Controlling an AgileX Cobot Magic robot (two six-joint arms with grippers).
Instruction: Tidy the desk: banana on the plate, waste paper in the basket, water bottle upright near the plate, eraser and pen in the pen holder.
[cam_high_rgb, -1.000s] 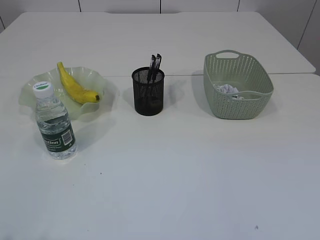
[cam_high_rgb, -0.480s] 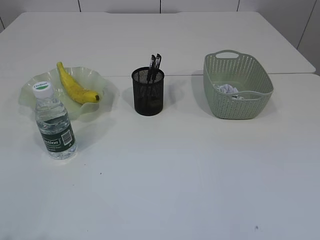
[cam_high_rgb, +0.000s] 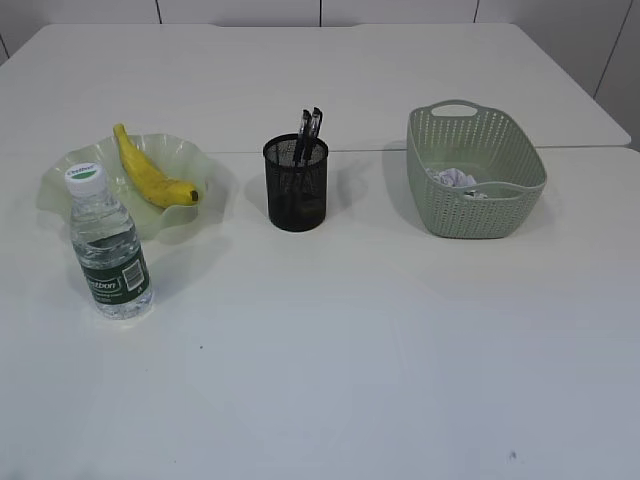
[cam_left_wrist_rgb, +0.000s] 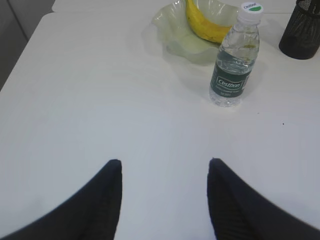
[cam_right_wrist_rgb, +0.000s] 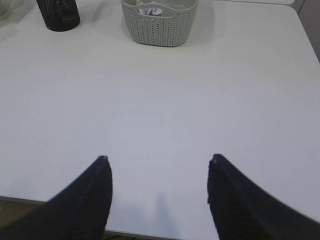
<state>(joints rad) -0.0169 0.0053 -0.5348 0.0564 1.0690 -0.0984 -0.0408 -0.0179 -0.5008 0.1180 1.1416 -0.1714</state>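
At the left of the exterior frame, the banana (cam_high_rgb: 153, 176) lay across the pale green plate (cam_high_rgb: 66, 176), and the water bottle (cam_high_rgb: 108, 250) stood upright just in front of that plate, its white cap near the rim. Near the middle of the frame the black mesh pen holder (cam_high_rgb: 296, 184) stood on the white table (cam_high_rgb: 380, 340), with the pen (cam_high_rgb: 310, 125) sticking up out of its top; no eraser could be made out through the mesh. Toward the upper right sat the green basket (cam_high_rgb: 476, 170), and the crumpled waste paper (cam_high_rgb: 455, 179) rested inside it against the near wall. Neither arm appeared in the exterior frame. Low in the left wrist frame, the left gripper (cam_left_wrist_rgb: 164, 167) hung above bare tabletop with its fingers spread wide and nothing between them, the bottle and plate well apart toward the upper right. Low in the right wrist frame, the right gripper (cam_right_wrist_rgb: 158, 162) was likewise parted and empty, with the basket and holder far off along the top edge.
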